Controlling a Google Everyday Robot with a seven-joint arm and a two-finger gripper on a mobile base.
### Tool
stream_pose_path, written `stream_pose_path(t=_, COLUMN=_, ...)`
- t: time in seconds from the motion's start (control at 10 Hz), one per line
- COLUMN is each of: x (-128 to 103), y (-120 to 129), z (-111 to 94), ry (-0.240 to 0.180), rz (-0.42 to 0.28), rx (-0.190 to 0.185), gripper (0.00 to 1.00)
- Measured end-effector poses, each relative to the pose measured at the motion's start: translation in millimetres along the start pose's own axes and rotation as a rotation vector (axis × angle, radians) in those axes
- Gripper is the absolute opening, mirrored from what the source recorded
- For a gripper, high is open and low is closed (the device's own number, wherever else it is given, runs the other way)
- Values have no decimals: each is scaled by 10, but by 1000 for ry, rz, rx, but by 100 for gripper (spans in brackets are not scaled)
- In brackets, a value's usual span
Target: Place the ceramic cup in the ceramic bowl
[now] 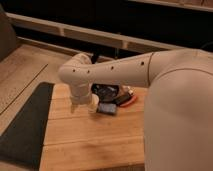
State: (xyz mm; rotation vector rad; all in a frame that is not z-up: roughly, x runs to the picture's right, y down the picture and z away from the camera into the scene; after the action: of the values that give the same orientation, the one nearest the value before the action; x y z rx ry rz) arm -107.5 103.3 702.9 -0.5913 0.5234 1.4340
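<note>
My arm (115, 72) reaches in from the right across the wooden table (90, 145). It bends at a rounded joint over the table's back left part and turns downward. My gripper (83, 104) sits at the low end of that bend, well above the boards. My own wrist hides most of it, but it is part open; I cannot tell whether it is gripping anything.

The cup (94, 103) is small and cream-coloured. It stands upright just beside the gripper, on the gripper's right in the camera view. I cannot tell whether it rests on the wood or is lifted a little off it. It is outside the bowl (106, 91), near the bowl's front left edge.

The bowl is dark and round and lies on the table behind the cup, with its back part hidden under my arm. A flat dark blue-grey block (107, 108) lies just to the right of the cup, in front of the bowl. A flat orange thing (129, 100) lies at the bowl's right side. A dark mat (25, 125) covers the floor to the left of the table. My white body (180, 120) fills the right side of the view.
</note>
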Motion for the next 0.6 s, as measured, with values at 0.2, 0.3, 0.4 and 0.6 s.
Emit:
stream_pose_path(t=0.2, x=0, y=1, z=0, ry=0, rz=0, rx=0, gripper=65)
stream_pose_path(t=0.3, x=-5, y=4, z=-3, ry=-2, rz=-4, rx=4, gripper=65)
stream_pose_path(t=0.4, x=-58, y=-21, z=1, ry=-18, rz=-10, rx=25, gripper=65)
stream_pose_path(t=0.6, x=-317, y=-314, z=-39, ry=-91, rz=2, rx=103, gripper=65)
